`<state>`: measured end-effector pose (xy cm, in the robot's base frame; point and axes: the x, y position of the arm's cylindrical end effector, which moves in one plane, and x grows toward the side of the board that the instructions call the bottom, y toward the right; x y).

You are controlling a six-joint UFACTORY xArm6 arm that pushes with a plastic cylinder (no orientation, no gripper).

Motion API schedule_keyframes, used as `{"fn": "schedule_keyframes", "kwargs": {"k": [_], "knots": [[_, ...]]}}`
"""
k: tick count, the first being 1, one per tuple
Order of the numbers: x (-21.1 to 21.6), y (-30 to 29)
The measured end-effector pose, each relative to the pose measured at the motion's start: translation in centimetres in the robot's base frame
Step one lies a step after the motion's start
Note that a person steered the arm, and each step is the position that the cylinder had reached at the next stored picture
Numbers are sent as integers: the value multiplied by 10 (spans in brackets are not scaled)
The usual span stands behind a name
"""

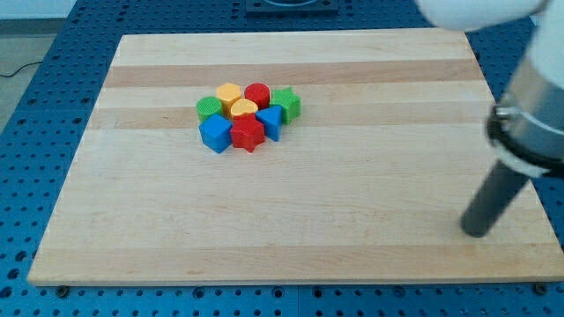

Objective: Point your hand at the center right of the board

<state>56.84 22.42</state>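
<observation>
My tip point(477, 232) rests on the wooden board point(291, 211) near its right edge, toward the view's bottom right, far from the blocks. The blocks sit in one tight cluster left of the board's centre, toward the view's top: a green round block point(209, 108), a yellow hexagon point(229, 92), a red round block point(257, 93), a green star point(285, 103), a yellow block point(242, 109), a blue cube point(215, 133), a red star point(248, 134) and a blue triangle-like block point(270, 121). The dark rod rises from the tip to the arm's white body point(536, 106) at the view's right.
A blue perforated table point(35, 123) surrounds the board on all sides. The arm's white housing fills the view's top right corner and hides part of the board's right edge.
</observation>
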Motion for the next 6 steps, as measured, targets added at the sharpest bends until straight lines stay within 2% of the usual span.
{"fn": "schedule_keyframes", "kwargs": {"k": [1, 2, 4, 6], "knots": [[0, 59], [-21, 80], [-130, 55], [-232, -10]]}}
